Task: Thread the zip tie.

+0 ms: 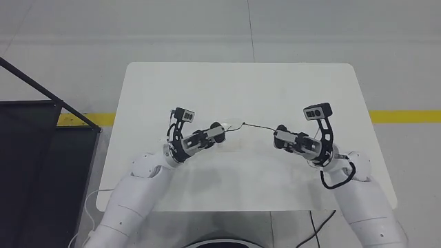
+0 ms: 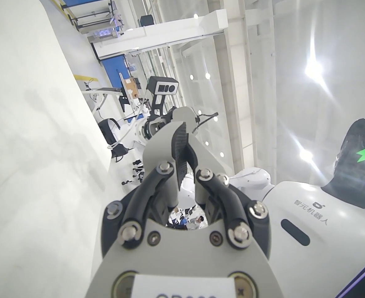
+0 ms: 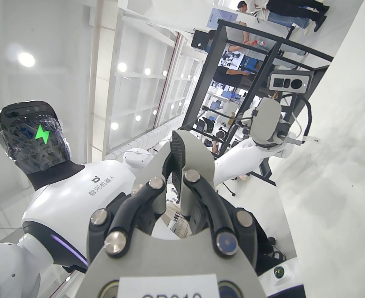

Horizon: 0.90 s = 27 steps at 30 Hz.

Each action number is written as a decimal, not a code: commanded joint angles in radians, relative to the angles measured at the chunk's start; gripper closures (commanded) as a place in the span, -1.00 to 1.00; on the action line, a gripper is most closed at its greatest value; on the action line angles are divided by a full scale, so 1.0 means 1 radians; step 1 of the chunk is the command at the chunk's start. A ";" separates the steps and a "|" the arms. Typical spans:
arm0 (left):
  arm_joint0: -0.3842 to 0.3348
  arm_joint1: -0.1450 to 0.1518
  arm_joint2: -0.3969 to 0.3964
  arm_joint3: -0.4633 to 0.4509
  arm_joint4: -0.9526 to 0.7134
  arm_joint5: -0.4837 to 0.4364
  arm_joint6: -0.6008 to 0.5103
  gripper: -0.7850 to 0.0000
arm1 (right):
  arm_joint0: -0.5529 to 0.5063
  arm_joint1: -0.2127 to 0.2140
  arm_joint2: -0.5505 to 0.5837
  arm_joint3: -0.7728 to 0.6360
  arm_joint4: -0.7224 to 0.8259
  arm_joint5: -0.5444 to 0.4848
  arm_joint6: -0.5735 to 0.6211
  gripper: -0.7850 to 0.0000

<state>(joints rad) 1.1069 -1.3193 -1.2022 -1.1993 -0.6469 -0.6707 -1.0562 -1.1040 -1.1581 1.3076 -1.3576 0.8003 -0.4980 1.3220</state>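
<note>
A thin black zip tie (image 1: 251,126) hangs in the air above the white table (image 1: 241,86), stretched between my two grippers with a slight kink near its left third. My left gripper (image 1: 222,130) is shut on its left end and my right gripper (image 1: 278,135) is shut on its right end. In the left wrist view my left gripper (image 2: 182,129) has its ribbed pads pressed together, with the right gripper (image 2: 187,115) just beyond. In the right wrist view my right gripper (image 3: 175,137) is likewise shut, facing the left gripper (image 3: 264,122). The tie itself can be made out as a thin dark line in both wrist views.
Both grippers hover over the table's middle, toward its near half. A dark framed rack (image 1: 31,151) stands on the floor left of the table. A yellow floor line (image 1: 406,116) runs behind the table's sides.
</note>
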 commanded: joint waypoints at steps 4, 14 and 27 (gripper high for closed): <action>0.008 0.002 -0.008 -0.017 0.005 0.003 0.038 -1.00 | -0.019 0.002 -0.003 -0.048 -0.112 -0.028 -0.063 1.00; 0.102 0.031 -0.127 -0.101 0.026 -0.049 0.070 -1.00 | -0.124 0.023 0.045 -0.247 -0.518 -0.033 -0.267 1.00; 0.193 0.049 -0.189 -0.166 -0.024 -0.070 0.032 -1.00 | -0.303 0.030 0.057 -0.611 -1.117 0.157 -0.581 1.00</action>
<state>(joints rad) 1.2995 -1.2707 -1.3915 -1.3654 -0.6708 -0.7410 -1.0243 -1.4072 -1.1283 1.3639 -1.9705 -0.3194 -0.3388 0.7394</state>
